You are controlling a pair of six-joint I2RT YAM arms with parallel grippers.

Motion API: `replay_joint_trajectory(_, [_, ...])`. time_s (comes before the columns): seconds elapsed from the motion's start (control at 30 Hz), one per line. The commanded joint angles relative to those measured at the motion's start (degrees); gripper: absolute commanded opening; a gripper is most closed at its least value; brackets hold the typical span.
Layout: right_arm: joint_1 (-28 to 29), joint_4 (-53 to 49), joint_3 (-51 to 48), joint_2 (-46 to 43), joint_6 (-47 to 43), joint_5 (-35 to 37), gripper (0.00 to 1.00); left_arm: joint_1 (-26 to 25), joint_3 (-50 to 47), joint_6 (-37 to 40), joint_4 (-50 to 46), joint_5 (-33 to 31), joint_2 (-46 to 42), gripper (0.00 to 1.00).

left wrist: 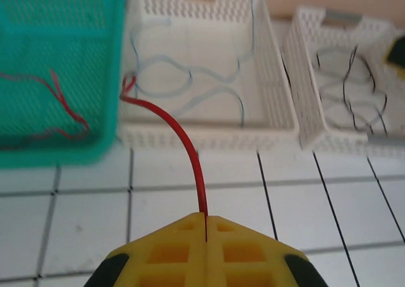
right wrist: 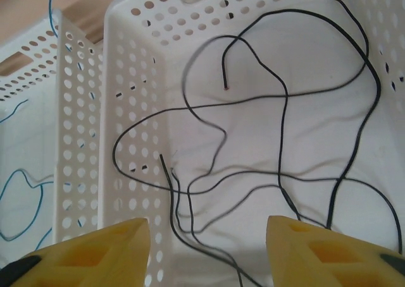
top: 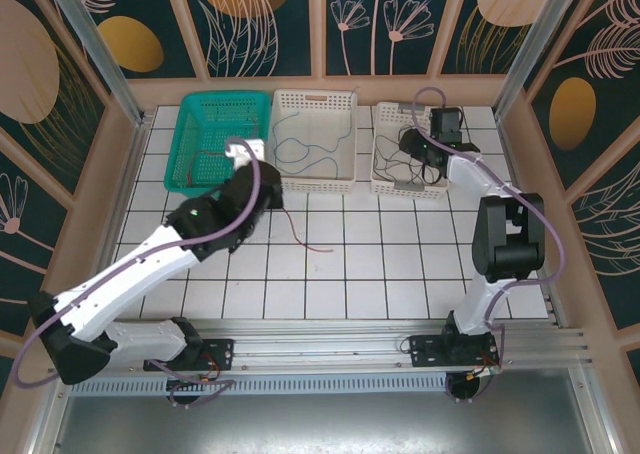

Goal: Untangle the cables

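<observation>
In the top view, three baskets stand in a row at the far edge of the tiled worktop (top: 400, 264): a green basket (top: 183, 144) at 11 o'clock, a white middle basket (top: 315, 99) at 12 and a white right basket (top: 385, 186) at 1.

The left tool (top: 262, 192) sits just in front of the gap between the green and middle baskets. On its wrist camera we see the left tool (left wrist: 205, 227) with its yellow fingers pressed together, pinching a red cable (left wrist: 183, 141). This cable arcs from the pinch toward 11 o'clock, and its tip ends at the corner where the green basket (left wrist: 63, 149) meets the middle basket (left wrist: 209, 135). We cannot tell whether the tip touches either wall. From above, a length of the red cable (top: 310, 242) trails over the tiles toward 4 o'clock of the left tool.

More red cables (left wrist: 63, 107) lie inside the green basket. Pale blue cables (left wrist: 190, 88) loop across the floor of the middle basket.

The right tool (top: 413, 146) hangs over the right basket. Its wrist camera shows the right tool (right wrist: 209, 230) with its fingers spread wide, holding nothing. Under it, black cables (right wrist: 285, 122) lie in crossing loops on the floor of the right basket (right wrist: 126, 110). At 9 o'clock of that view, a blue cable (right wrist: 19, 198) lies in the neighbouring basket.
</observation>
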Motion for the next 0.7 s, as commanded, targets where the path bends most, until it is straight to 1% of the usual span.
replay_joint_trajectory(0.0, [0.0, 3.4, -3.2, -7.0, 1.8, 0.4, 0.53, 4.2, 4.6, 12.6, 1.5, -5.0, -1.0, 0.00])
replay_joint_trajectory(0.07, [0.5, 3.9, -4.7, -9.5, 1.9, 0.2, 0.53, 7.7, 7.0, 17.3, 4.8, -4.0, -0.9, 0.00])
replay_joint_trajectory(0.13, [1.3, 4.5, -6.1, -11.5, 1.9, 0.4, 0.53, 11.3, 8.3, 20.6, 9.2, -0.4, -0.8, 0.00])
replay_joint_trajectory(0.2, [2.5, 5.0, -7.5, -13.6, 1.8, 1.0, 0.54, 14.6, 8.8, 24.3, 13.7, 1.3, 0.1, 0.00])
replay_joint_trajectory(0.27, [4.2, 5.3, -8.8, -15.7, 1.4, 1.9, 0.53, 18.6, 8.3, 29.4, 19.1, 5.1, 1.7, 0.00])
replay_joint_trajectory(0.37, [6.4, 5.4, -10.3, -18.9, 0.9, 3.0, 0.54, 24.6, 9.3, 33.6, 24.4, 8.1, 5.6, 0.00])
replay_joint_trajectory(0.47, [8.3, 5.5, -12.2, -22.4, 0.3, 4.4, 0.54, 26.8, 11.3, 38.8, 28.3, 6.7, 9.6, 0.00])
replay_joint_trajectory(0.57, [9.6, 5.6, -14.2, -26.1, 0.2, 4.6, 0.54, 27.5, 13.3, 43.4, 31.5, 2.5, 14.2, 0.00])
replay_joint_trajectory(0.67, [10.9, 6.4, -16.7, -30.3, 0.0, 4.7, 0.54, 28.2, 13.5, 45.6, 35.2, 0.0, 18.1, 0.00])
